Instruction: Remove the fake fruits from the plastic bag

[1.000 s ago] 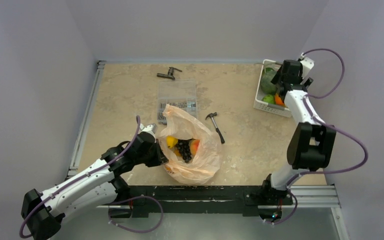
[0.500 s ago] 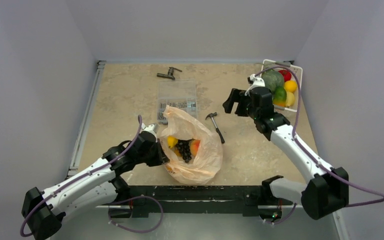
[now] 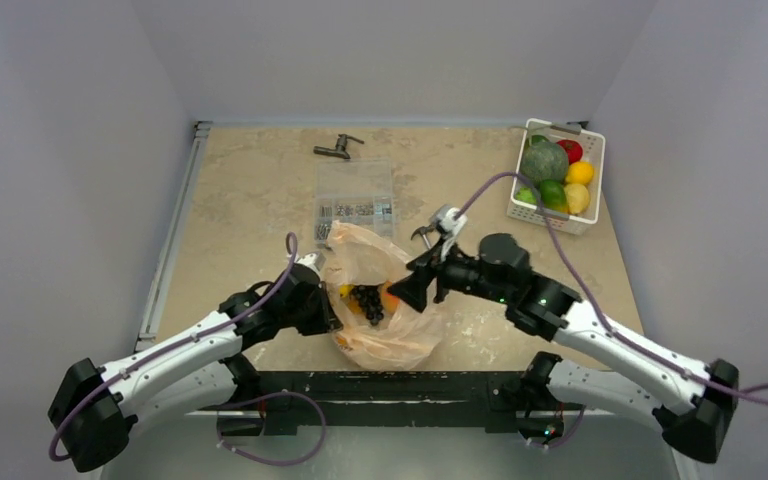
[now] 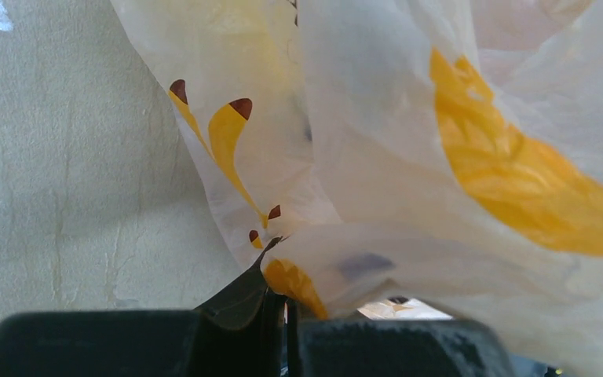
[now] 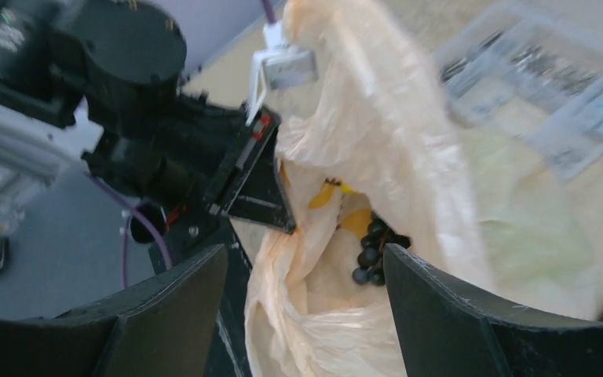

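Your plastic bag [image 3: 400, 335] lies near the front edge of the table [image 3: 260, 200], mouth open, with a peach [image 3: 391, 297] and dark grapes [image 3: 367, 301] inside. Your left gripper [image 4: 284, 308] pinches the bag's rim. Your right gripper [image 3: 420, 288] hovers at the mouth, fingers spread, holding nothing. A white basket [image 3: 560, 217] sits far right.

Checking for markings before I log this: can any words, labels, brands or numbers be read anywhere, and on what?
None can be read.
plastic bag: only yellow-orange printed shapes with brown tips, no letters.
clear parts box: no label visible; contents too small to read.
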Robot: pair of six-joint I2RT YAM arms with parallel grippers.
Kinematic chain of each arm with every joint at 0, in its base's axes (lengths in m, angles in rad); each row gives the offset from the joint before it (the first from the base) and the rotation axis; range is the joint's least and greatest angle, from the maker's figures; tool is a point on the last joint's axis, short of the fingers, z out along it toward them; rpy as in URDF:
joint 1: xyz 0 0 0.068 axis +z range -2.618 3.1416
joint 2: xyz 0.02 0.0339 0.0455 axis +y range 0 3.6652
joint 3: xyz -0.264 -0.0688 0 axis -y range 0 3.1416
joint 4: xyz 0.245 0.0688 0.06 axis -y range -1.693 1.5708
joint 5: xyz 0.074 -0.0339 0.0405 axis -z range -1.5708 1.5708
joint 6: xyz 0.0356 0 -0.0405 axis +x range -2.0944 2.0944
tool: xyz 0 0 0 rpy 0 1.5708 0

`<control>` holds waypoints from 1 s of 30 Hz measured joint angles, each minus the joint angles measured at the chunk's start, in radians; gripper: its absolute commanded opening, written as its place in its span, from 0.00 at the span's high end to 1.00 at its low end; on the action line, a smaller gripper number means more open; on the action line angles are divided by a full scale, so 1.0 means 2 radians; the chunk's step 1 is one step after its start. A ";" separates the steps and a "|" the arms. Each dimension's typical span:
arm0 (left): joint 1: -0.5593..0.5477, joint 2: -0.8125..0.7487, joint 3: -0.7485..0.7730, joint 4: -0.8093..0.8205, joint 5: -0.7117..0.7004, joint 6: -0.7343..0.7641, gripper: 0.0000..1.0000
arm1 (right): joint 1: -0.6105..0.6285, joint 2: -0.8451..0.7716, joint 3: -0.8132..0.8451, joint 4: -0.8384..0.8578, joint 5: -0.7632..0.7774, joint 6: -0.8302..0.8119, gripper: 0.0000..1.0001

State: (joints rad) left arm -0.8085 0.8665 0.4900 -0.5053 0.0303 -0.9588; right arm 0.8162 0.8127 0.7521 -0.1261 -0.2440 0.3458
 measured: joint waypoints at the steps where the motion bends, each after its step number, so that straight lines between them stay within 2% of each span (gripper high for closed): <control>1: 0.000 0.004 -0.002 0.002 0.001 0.000 1.00 | 0.026 0.026 0.000 0.006 0.009 0.000 0.31; 5: 0.000 0.015 -0.010 0.015 0.005 -0.002 1.00 | 0.100 0.147 0.003 0.013 0.040 -0.004 0.40; 9: 0.000 0.022 -0.020 0.029 0.014 -0.009 1.00 | 0.127 0.232 0.018 -0.004 0.101 -0.007 0.46; 13: 0.000 0.026 -0.026 0.039 0.023 -0.013 1.00 | 0.139 0.270 0.039 -0.016 0.197 -0.006 0.43; 17: 0.000 0.026 -0.027 0.048 0.029 -0.014 1.00 | 0.139 0.273 0.044 -0.022 0.267 -0.006 0.34; 30: 0.000 0.036 -0.031 0.071 0.047 -0.023 1.00 | 0.142 0.341 0.052 -0.023 0.367 -0.001 0.22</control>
State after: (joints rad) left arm -0.8085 0.9386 0.4282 -0.3626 0.1242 -1.0039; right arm 1.0996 1.4940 0.8555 -0.1715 0.4900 0.3431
